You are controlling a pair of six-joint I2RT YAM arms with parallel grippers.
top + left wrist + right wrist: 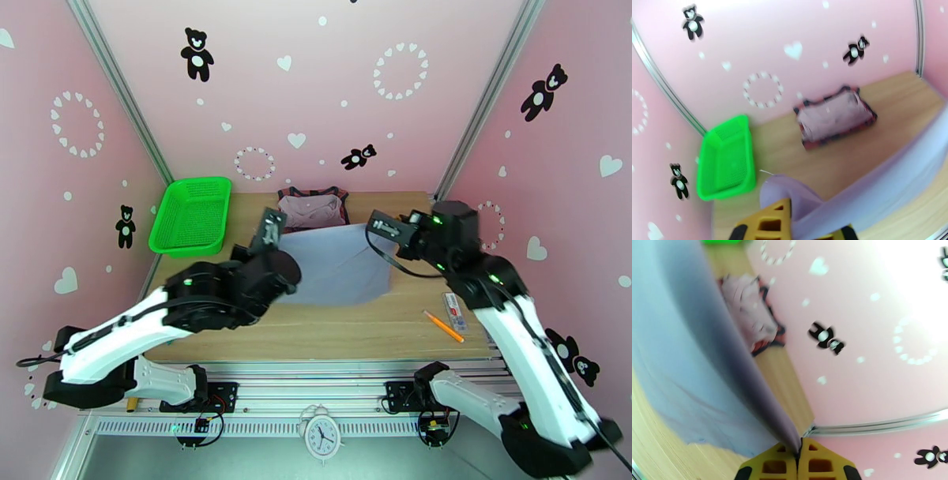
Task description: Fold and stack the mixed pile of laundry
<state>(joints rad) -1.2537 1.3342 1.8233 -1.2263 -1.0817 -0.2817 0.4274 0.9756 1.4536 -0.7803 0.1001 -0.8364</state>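
Back left: green plastic mesh basket [192, 215], sitting on the wooden table [355, 331] at its far corner.
Back centre: brick-red tank top [312, 191], right of the basket, pale mauve-beige piece [314, 211] lying on it.
Centre: grey-lavender shirt [340, 268], just before the tank top.
Near right: orange pencil [443, 326], right of the shirt.

You're looking at a lab robot booth w/ nursery decor: pink walls [332, 103] wearing bear & heart decals [197, 54], alu frame posts [124, 95] running up corners, wooden worktop [355, 328] sitting on alu rails [316, 391], clock [321, 436] standing out front.
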